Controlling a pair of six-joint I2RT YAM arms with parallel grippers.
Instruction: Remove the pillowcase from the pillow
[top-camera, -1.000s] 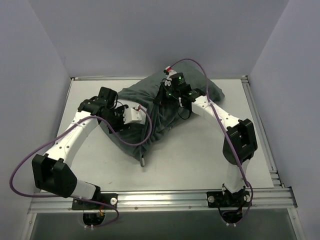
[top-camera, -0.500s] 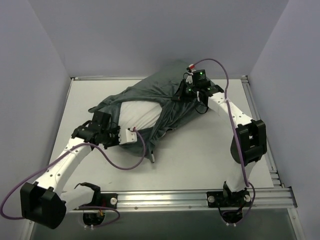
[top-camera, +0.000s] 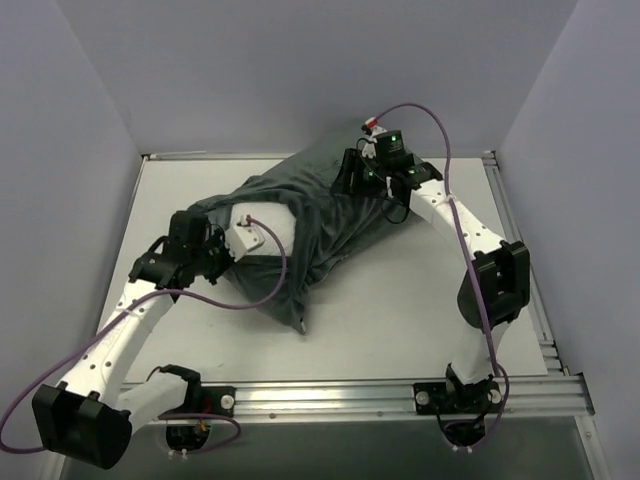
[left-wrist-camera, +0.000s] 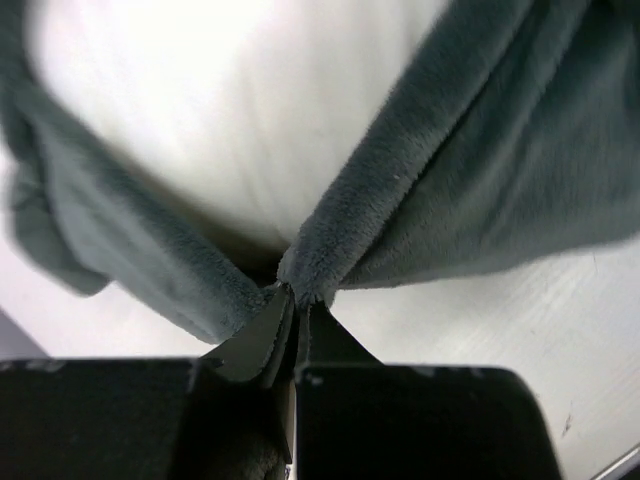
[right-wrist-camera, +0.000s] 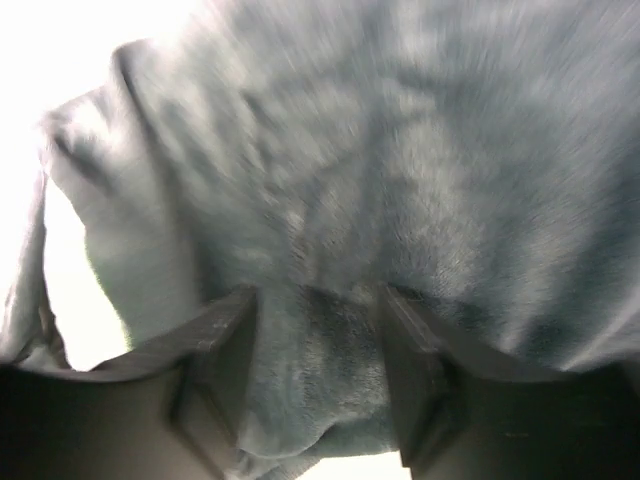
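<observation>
The pillowcase (top-camera: 335, 220), dark grey face outward, is draped over the far middle of the table (top-camera: 420, 300). The white pillow (left-wrist-camera: 230, 110) is exposed at the opening, which is turned toward the table's left side. A fold of the opening's hem is pinched tight between the closed fingers of the left gripper (left-wrist-camera: 297, 300), well above the table top. Near the table's far edge, a thick bunch of the grey fabric lies at the open fingers of the right gripper (right-wrist-camera: 315, 310).
</observation>
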